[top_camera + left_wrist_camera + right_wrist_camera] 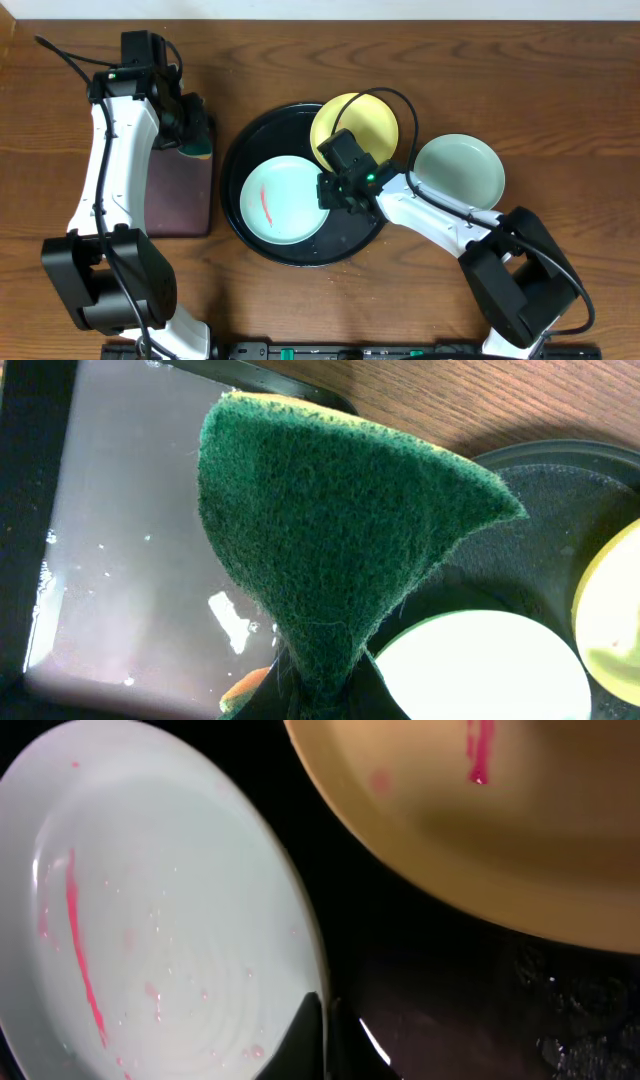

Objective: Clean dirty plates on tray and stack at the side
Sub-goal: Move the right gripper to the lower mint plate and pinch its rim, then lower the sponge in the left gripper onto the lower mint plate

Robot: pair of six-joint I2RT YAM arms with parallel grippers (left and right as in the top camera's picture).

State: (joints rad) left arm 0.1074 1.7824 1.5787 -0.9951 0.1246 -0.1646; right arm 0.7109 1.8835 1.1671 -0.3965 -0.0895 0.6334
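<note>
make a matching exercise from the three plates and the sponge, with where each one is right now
Things:
1. yellow plate
2. red-streaked plate
3. unmarked plate
4. sponge

Places:
a. on the table, right of the round tray
b. pinched in the left end effector
c. flat inside the round tray
d. overlapping the round tray's back rim

Pairs: 1-d, 2-c, 3-a, 4-b

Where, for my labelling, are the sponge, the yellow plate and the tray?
sponge [330,540], left wrist view, green face
yellow plate [366,118], overhead view, bare middle
tray [228,185], overhead view, left rim
</note>
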